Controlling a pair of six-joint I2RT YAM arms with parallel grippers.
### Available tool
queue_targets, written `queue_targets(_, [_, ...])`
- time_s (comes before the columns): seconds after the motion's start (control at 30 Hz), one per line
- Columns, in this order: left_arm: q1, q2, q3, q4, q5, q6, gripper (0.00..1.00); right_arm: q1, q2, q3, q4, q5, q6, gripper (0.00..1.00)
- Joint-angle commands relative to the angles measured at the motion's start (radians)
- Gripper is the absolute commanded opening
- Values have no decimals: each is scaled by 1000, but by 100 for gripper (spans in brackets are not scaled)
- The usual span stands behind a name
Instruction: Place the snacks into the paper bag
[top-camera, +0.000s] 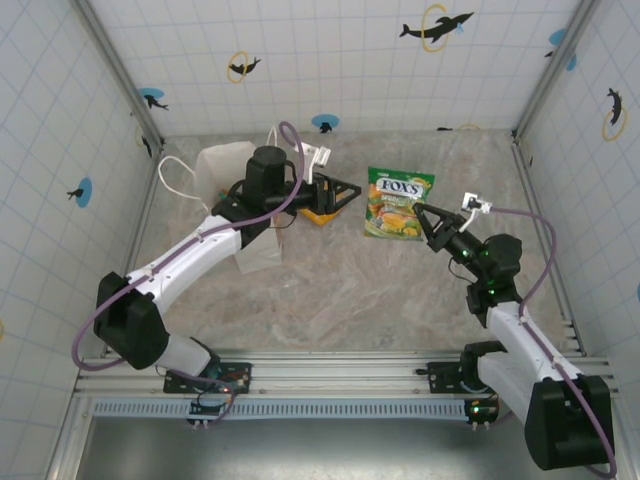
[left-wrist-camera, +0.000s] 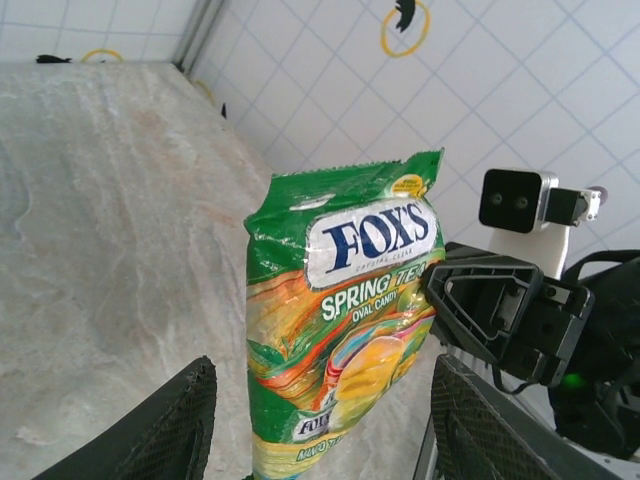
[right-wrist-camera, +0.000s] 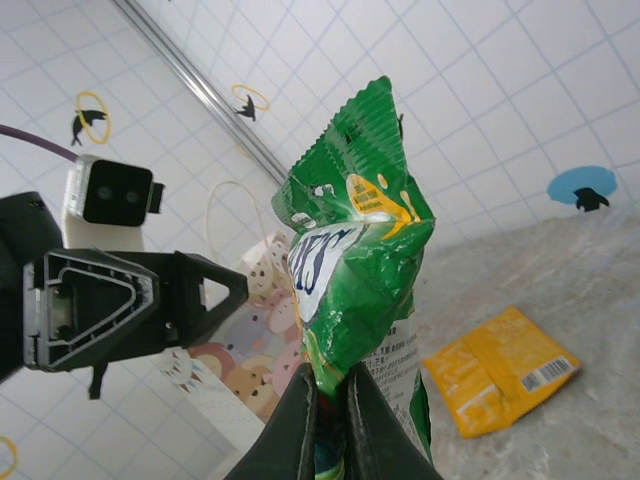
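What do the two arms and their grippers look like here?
The left arm and right arm have white shells with black joints, each trailed by a purple cable. The left gripper and right gripper are black, with triangular open-frame fingers and a white camera box.

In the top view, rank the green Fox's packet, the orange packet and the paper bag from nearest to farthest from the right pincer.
1. Green Fox's packet, gripped by the right pincer.
2. Orange packet, further left.
3. Paper bag, far left.
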Motion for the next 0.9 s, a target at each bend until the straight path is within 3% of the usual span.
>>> queue_targets(0.0, [7,-11,-11,68,66,-17,58,-1,1,-4,174,-17,58,0])
queue_targets(0.27, [6,20,-19,119,140,-59,58,15,34,2,289,-15,134,0])
queue_targets(0.53, [6,46,-24,148,145,-54,58,34,75,15,422,-23,220,0])
queue_targets(0.87, [-26,97,-15,260,256,-115,48,76,121,36,468,-8,234,0])
